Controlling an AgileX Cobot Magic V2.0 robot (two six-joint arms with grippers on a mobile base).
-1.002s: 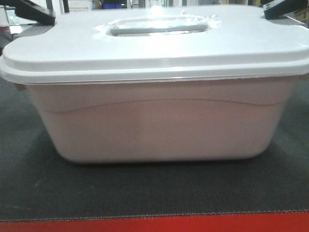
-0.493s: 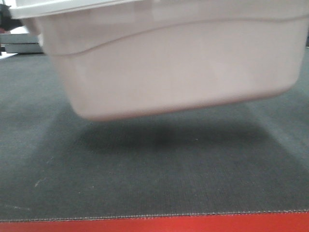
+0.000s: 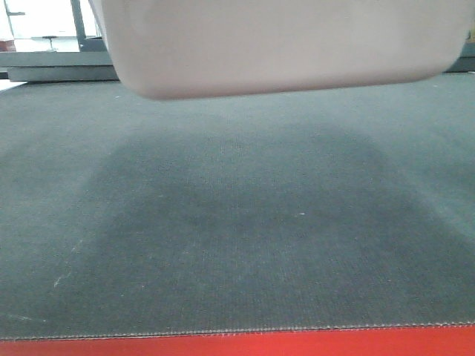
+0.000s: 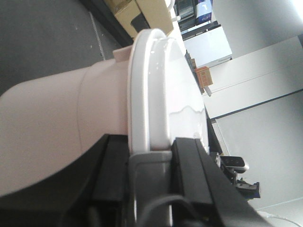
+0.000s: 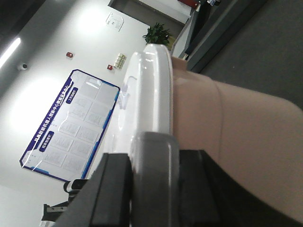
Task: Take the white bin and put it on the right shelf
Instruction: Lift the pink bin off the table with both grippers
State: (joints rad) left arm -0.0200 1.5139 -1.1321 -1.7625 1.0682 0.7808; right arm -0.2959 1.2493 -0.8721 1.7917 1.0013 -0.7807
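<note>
The white bin (image 3: 282, 44) hangs in the air above the dark mat, only its pinkish underside and lower wall showing at the top of the front view. My left gripper (image 4: 149, 163) is shut on the grey latch at the bin's rim (image 4: 147, 109), one finger under the lid lip and one on top. On the opposite end my right gripper (image 5: 154, 184) is shut on the other grey latch (image 5: 154, 161), with the bin's (image 5: 227, 123) wall beside it. The right shelf is out of view.
A dark grey mat (image 3: 237, 222) with a red front edge (image 3: 237, 345) lies below the bin, carrying its shadow. Cardboard boxes (image 4: 142, 14) and white cabinets (image 4: 265, 85) stand beyond the left side. A wall poster (image 5: 71, 127) and a potted plant (image 5: 158, 33) show past the right.
The bin has risen off the mat. A second ago it rested there with its lid visible; now only its bottom shows at the top of the front view.
</note>
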